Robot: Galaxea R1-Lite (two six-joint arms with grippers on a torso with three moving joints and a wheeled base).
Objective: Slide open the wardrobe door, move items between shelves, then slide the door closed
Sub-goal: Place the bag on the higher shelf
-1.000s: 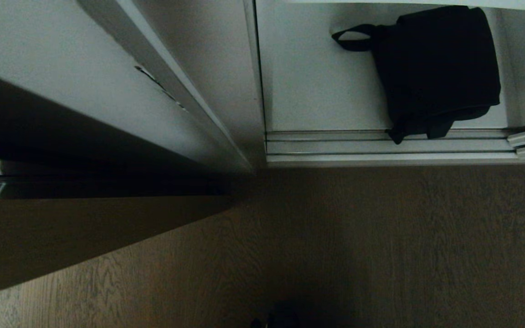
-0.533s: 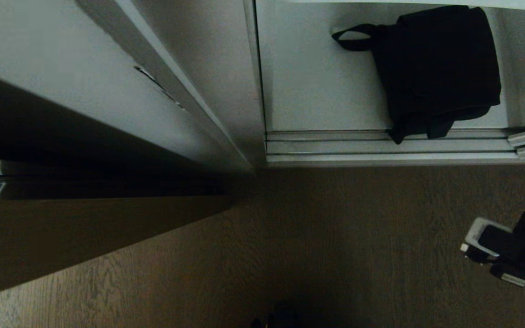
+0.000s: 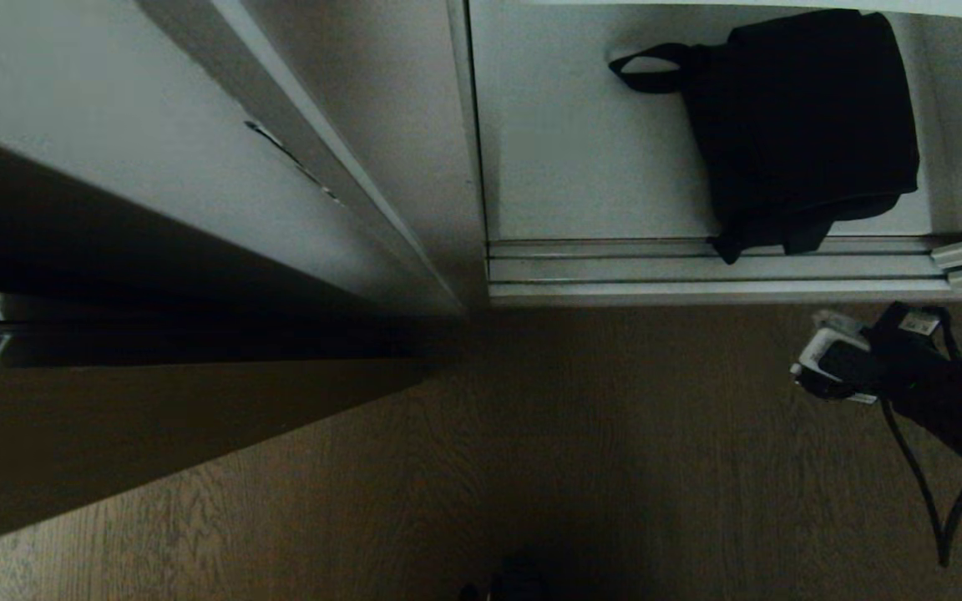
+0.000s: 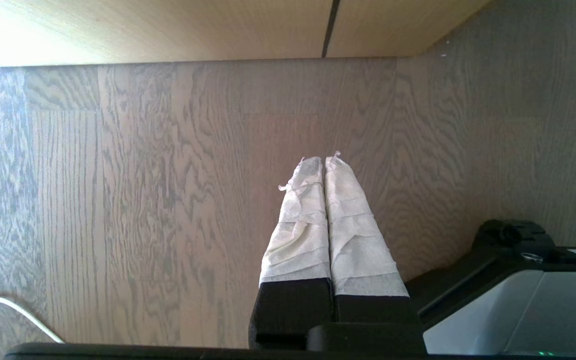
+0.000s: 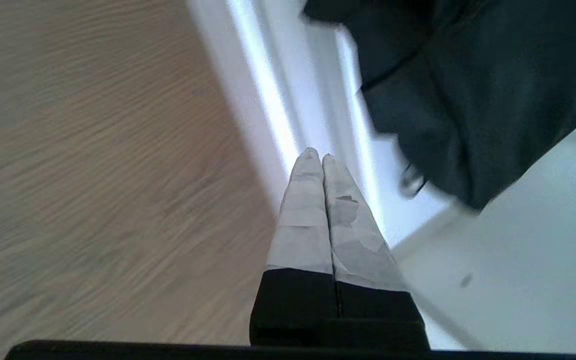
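The black bag (image 3: 807, 125) lay on the white shelf (image 3: 589, 167), as before. The right gripper (image 3: 815, 371) had moved up close to the shelf's front edge, fingers pressed together. The left gripper (image 4: 324, 162), also squeezed together, pointed at the wood floor (image 4: 118, 200).

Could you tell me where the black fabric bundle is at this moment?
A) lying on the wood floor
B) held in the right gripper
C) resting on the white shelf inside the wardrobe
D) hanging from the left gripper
C: the black fabric bundle lies on the white shelf, while the right gripper is shut and empty over the floor in front of it.
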